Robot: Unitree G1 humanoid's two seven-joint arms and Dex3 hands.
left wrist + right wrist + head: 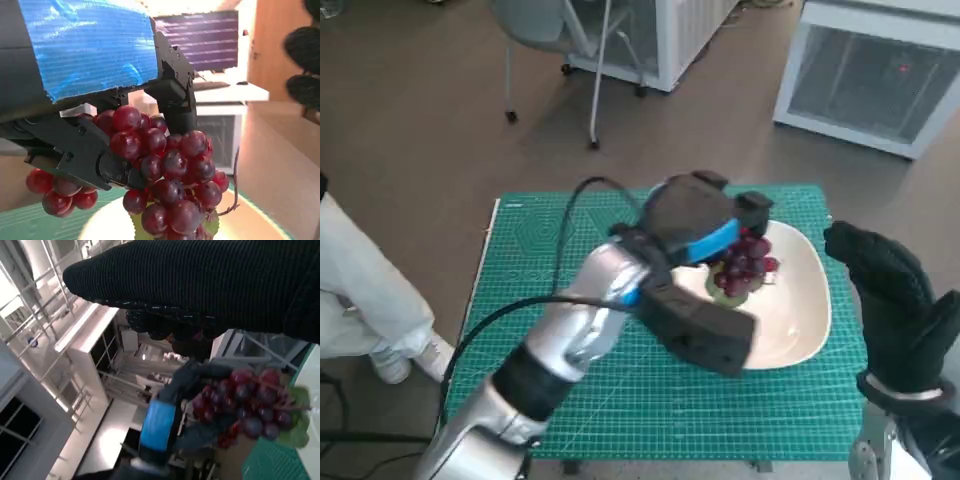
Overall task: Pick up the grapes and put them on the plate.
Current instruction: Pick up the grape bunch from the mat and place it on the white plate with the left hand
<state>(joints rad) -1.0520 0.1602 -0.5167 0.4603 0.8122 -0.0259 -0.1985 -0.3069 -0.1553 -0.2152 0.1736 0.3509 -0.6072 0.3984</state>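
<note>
Now, at the far left of the head view you see a person's leg in white trousers [365, 290] and a white shoe [405, 360] on the brown floor, beside the green cutting mat [530, 290] that covers the small table. Your robot's left forearm [555, 350] rises from the near edge of the mat and goes diagonally toward the middle, with a black cable [485, 325] along it. The left hand [695, 240], with the blue tape on its back, is over the near-left part of the white plate [805, 300]. This hand grasps the bunch of red grapes [745, 262]: in the left wrist view its black fingers [172, 100] close around the top of the bunch, and the grapes hang below them over the pale plate surface. You cannot tell from the pictures whether the lowest grapes and their green leaf [727, 292] already touch the plate or are just above it.

More to the right, the plate lies on the far-right part of the mat. At the right edge of the table you see the right hand [895, 300] in the black glove, beside the plate and apart from it. It holds nothing and its fingers are loosely spread.
</note>
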